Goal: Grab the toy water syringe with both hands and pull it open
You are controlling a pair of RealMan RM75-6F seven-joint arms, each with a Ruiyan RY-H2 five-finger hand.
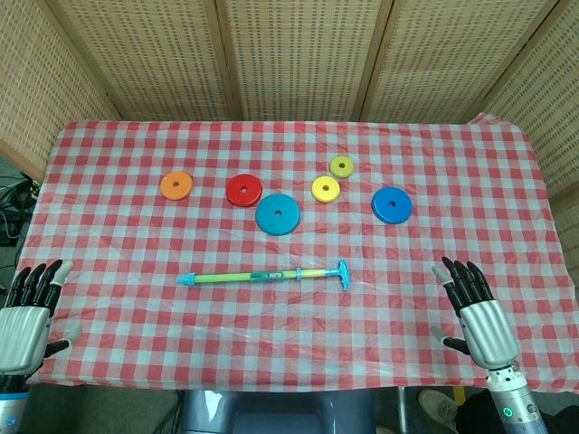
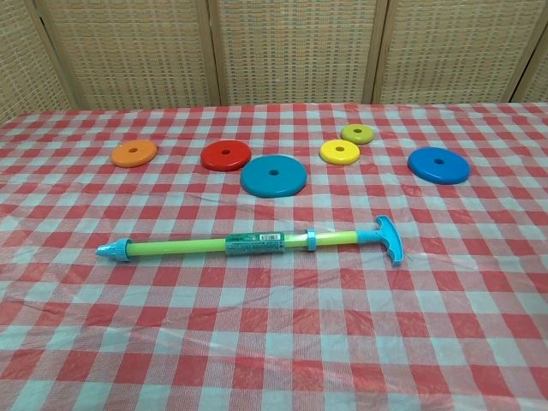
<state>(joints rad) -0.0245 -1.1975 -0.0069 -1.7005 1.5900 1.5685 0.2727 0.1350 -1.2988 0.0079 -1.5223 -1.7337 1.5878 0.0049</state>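
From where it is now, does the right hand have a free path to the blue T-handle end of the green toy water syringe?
Probably yes. The right hand is open at the near right edge, and only bare red checked tablecloth lies between it and the syringe's T-handle. The coloured discs sit farther back.

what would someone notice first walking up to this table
Probably the long green toy water syringe lying across the middle of the red checked tablecloth, blue handle to the right. Behind it sits a row of bright rings. The left hand and right hand wait open at the near corners.
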